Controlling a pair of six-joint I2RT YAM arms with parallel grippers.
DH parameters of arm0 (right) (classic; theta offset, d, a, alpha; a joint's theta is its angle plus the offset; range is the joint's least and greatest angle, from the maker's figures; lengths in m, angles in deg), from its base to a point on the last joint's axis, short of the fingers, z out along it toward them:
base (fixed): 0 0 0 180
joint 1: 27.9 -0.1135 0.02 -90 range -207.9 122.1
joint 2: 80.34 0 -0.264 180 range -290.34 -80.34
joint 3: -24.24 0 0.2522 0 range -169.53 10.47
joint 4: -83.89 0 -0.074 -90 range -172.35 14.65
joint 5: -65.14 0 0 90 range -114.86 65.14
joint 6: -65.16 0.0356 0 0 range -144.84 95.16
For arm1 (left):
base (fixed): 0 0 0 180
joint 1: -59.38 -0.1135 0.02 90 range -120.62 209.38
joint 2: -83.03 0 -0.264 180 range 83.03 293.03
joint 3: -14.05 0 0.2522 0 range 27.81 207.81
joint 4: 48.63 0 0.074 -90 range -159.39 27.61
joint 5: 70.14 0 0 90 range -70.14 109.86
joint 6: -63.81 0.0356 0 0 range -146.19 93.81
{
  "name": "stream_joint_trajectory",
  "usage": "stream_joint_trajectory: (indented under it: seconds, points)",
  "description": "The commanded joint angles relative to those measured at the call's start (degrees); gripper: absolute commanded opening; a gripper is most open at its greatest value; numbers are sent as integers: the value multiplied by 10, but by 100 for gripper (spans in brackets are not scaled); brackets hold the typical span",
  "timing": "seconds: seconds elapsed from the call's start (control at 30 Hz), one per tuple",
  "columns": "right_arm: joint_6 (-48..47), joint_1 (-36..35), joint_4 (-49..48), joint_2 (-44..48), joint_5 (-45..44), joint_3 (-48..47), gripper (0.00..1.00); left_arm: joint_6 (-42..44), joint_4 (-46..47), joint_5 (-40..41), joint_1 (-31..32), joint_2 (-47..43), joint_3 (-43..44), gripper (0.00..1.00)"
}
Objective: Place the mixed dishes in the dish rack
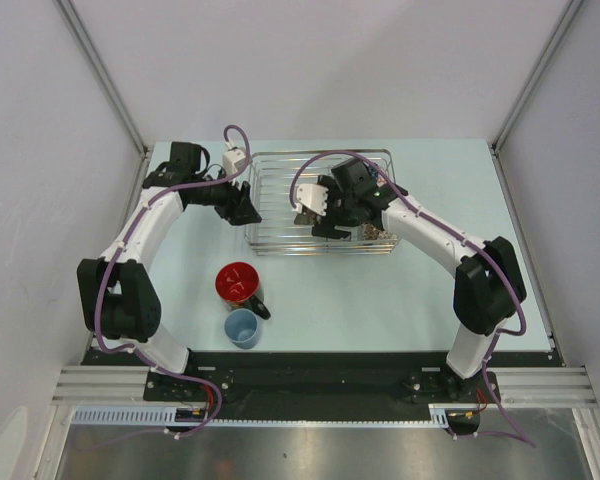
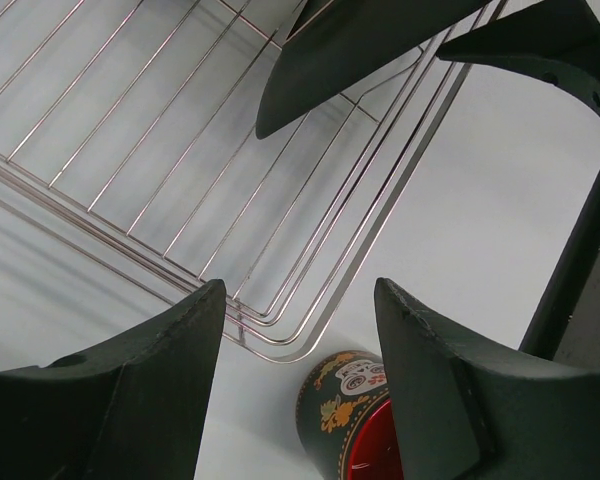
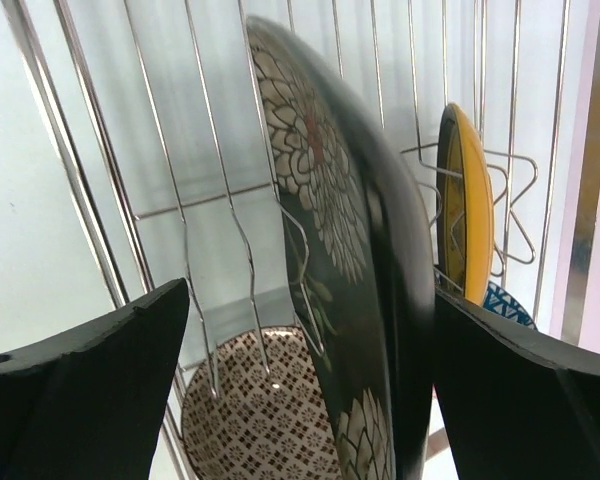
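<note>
Right end effector (image 3: 310, 295): released, fingers spread wide.
Right arm: elbow out to the right, forearm reaching in over the dish rack (image 1: 275, 200).
Between its fingers: dark square floral plate (image 3: 330, 250), on edge in the rack, close to one finger and clear of the other; contact cannot be told.
Beyond that plate: round yellow plate (image 3: 460, 200), upright, with the blue-patterned bowl (image 3: 505, 300) beside it.
Below: pinkish-beige patterned bowl (image 3: 250, 420).
Left end effector (image 2: 298, 300): released, empty.
Left arm: bent, wrist at the rack's left corner.
Beneath it, outside the rack: skull-print mug (image 2: 340, 410) on the desk (image 1: 380, 300).
Beside the mug: small light-blue cup (image 1: 242, 327).
</note>
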Motion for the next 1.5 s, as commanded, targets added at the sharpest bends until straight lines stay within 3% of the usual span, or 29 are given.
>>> stream_joint_trajectory:
  seconds: [0.0, 0.6, 0.7, 0.83, 0.9, 1.03, 1.07, 1.2, 1.37, 1.47]
  points:
    - [32, -24, -22, 16, 24, -7, 100, 18, -2, -4, -7, -23, -5, 67]
    - [78, -61, -42, 136, -51, -26, 100, 4, 8, -9, -14, -32, -1, 67]
    - [123, -81, -53, 147, -28, -46, 100, -5, 15, -11, -23, -37, -2, 67]
    - [298, -103, -93, 142, -59, -79, 100, -21, 19, -32, -50, -34, 5, 67]
    - [384, -110, -91, 133, -56, -90, 100, -21, 12, -41, -71, -29, 9, 67]
    - [408, -149, -2, 64, -74, -169, 100, -8, -3, -47, -88, -35, 0, 66]
    - [400, -167, 31, 43, -136, -205, 100, -7, -4, -46, -91, -38, -4, 66]
    - [365, -227, -6, -18, -252, -209, 100, 1, 1, -43, -102, -54, -33, 67]
    - [458, -206, 37, -101, -189, -315, 100, 9, -2, -52, -133, -64, -61, 66]
    - [445, -226, 53, -157, -236, -351, 100, 24, -14, -54, -150, -68, -71, 66]
